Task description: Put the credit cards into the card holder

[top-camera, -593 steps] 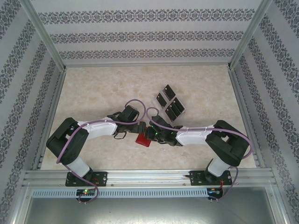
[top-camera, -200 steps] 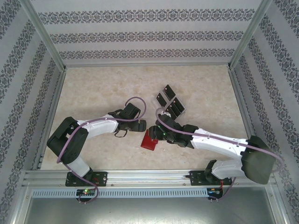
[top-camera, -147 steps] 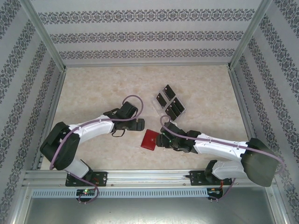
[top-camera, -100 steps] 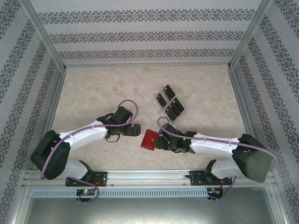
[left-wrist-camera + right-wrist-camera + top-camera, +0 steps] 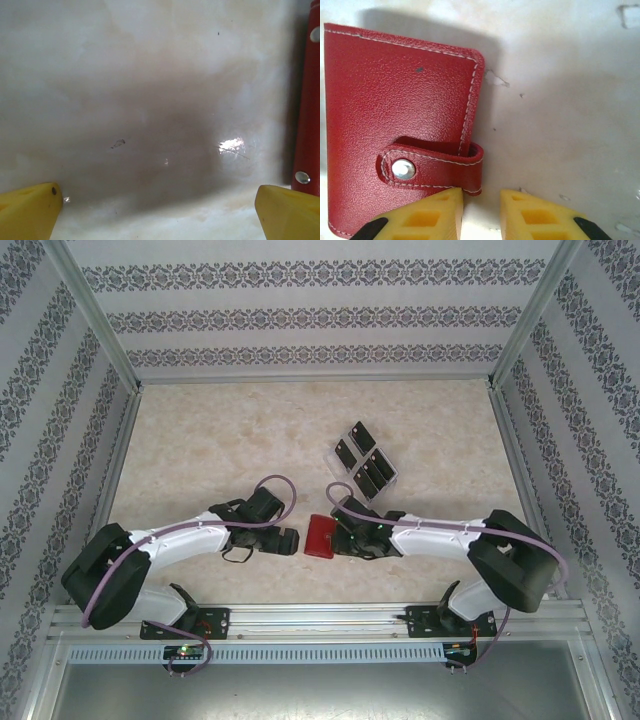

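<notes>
From the left wrist, we see the card holder (image 5: 306, 100) as a thin red strip cut off by the right edge. From the right wrist, its lower edge is lost behind the right gripper (image 5: 481, 212) and the frame's bottom. From above, the credit cards (image 5: 365, 462) are too small for us to read any marks.

The card holder (image 5: 395, 100) is red with a fine pebbled grain like leather, slightly shiny and edged in white thread. Its snap stud (image 5: 403, 169) is bright polished metal. The table (image 5: 150, 75) is smooth, pale and marbled, glossy enough to throw a glint. The fingers (image 5: 427, 215) of the right gripper (image 5: 481, 194) are matt yellow plastic. From above, the credit cards (image 5: 362, 462) look black, possibly plastic.
</notes>
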Controlling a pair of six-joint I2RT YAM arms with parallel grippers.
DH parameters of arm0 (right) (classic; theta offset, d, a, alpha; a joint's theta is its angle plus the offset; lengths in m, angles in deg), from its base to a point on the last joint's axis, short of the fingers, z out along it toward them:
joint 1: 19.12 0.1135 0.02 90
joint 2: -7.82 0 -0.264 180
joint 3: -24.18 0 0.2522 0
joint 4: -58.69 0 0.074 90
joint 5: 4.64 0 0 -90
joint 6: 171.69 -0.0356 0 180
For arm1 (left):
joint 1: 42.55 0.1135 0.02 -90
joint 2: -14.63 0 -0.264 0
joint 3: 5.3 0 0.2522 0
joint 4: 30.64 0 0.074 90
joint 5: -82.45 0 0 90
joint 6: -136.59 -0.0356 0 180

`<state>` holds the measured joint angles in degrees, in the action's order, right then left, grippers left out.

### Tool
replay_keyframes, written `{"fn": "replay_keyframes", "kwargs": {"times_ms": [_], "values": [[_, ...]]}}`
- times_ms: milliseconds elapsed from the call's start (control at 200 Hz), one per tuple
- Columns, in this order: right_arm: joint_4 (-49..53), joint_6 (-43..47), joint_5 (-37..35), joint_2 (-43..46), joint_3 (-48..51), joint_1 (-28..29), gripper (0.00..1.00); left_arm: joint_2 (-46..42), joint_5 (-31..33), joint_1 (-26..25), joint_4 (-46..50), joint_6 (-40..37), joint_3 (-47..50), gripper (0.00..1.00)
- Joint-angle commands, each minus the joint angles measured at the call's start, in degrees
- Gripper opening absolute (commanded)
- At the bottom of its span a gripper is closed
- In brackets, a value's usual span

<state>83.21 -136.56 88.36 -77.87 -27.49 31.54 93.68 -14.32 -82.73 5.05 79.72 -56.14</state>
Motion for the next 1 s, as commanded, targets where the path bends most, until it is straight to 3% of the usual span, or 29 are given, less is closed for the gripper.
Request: {"fn": "replay_keyframes", "kwargs": {"times_ms": [0,195,300,595,784,994], "values": [[-8.13,2.26,1.93,-4.22,-4.82,-1.73,0.23,1.59,-0.4,-0.95,-1.79,1.33,0.57,1.0],[-6.29,4.42,2.86,-5.75,-9.45,-2.56,0.24,2.57,-0.02,-1.01,-2.42,1.5,-0.25,1.0],[-4.63,5.12,2.56,-3.78,-9.64,-3.16,0.36,2.8,0.2,-0.99,-2.6,1.42,-0.7,1.0],[5.08,8.71,1.21,11.06,-9.57,-8.21,0.57,-0.99,3.16,-0.95,-3.21,3.93,-2.51,1.0],[14.58,12.84,0.78,22.69,-11.59,-17.55,0.67,-3.88,4.63,0.13,-2.87,4.19,-6.52,1.0],[22.06,17.3,3.85,30.99,-14.91,-34.81,0.78,-7.55,8.89,6.88,1.43,0.35,-14.45,1.0]]}}
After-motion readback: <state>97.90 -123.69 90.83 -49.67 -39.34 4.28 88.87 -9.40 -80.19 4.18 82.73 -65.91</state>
